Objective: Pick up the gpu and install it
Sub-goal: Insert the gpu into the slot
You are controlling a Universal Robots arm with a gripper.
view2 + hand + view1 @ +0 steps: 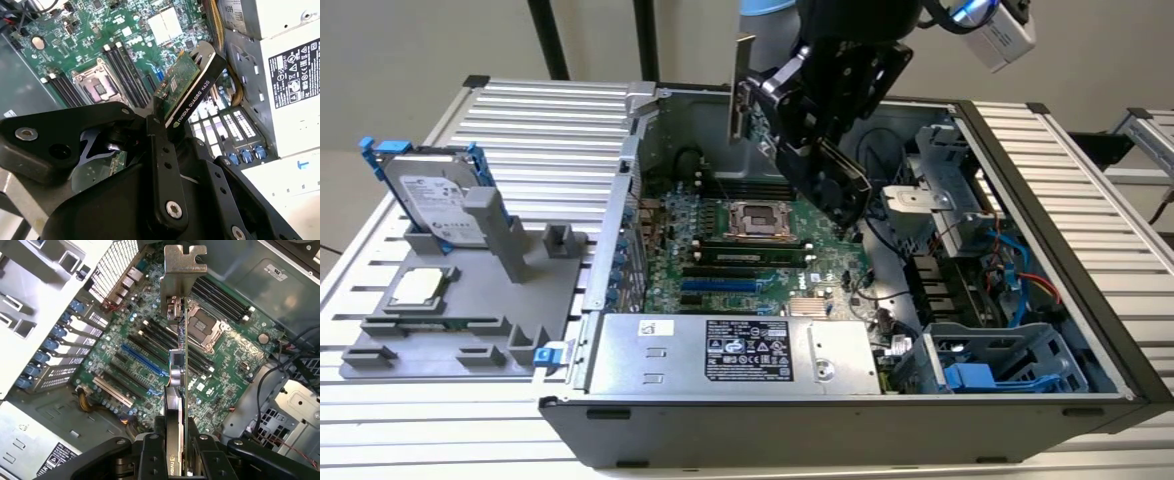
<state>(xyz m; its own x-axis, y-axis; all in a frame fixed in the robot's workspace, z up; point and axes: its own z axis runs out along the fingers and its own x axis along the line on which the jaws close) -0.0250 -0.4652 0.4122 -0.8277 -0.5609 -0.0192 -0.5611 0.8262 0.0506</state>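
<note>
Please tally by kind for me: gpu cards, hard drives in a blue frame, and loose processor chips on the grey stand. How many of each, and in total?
gpu: 1, held by the gripper
hard drive in blue frame: 1
processor chip: 1
Total: 3

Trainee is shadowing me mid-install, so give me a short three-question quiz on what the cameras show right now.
1. True or false: the gpu is already seated in a motherboard slot.
2. The gripper is shut on: A a memory stick, B the gpu, C the processor.
3. Fill in: in the exterior view the hard drive stands outside the computer case, on the exterior view's ____.
Key: 1 false, it hangs above the motherboard. 2 B. 3 left.
</note>
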